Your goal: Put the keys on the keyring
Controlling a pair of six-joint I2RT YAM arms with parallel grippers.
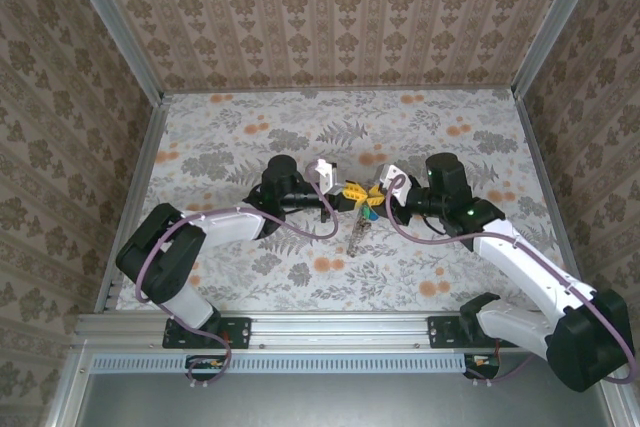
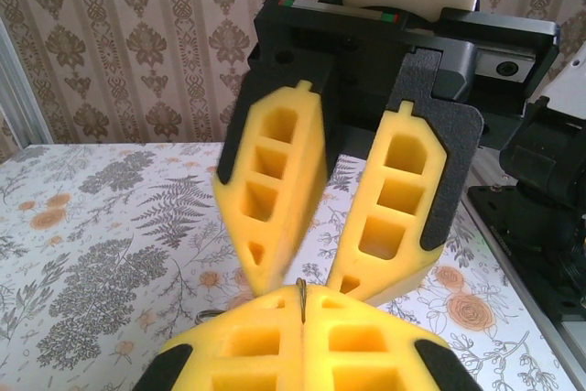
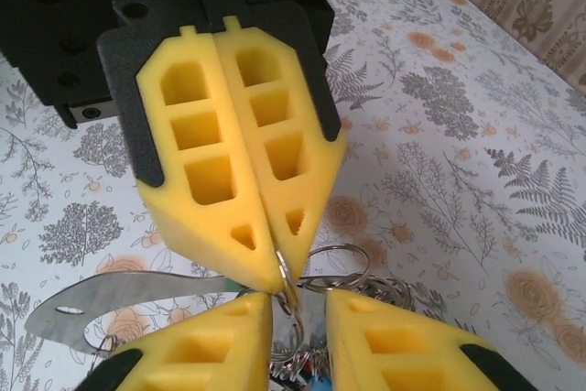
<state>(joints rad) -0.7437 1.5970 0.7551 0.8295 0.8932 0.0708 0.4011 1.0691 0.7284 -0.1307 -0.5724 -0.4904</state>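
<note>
Your left claw (image 3: pixel 273 276) is clamped on the thin metal keyring (image 3: pixel 286 292) over the floral table (image 3: pixel 458 180). Your right claw (image 3: pixel 300 320) stands slightly apart around it. Squeeze off-centre and the ring could twist free, spilling the silver-bladed keys (image 3: pixel 119 304).

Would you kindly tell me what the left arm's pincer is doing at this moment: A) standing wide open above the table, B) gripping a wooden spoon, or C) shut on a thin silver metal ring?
C: the left pincer has its yellow foam tips pressed together, with the thin silver metal ring nipped between them.
</note>
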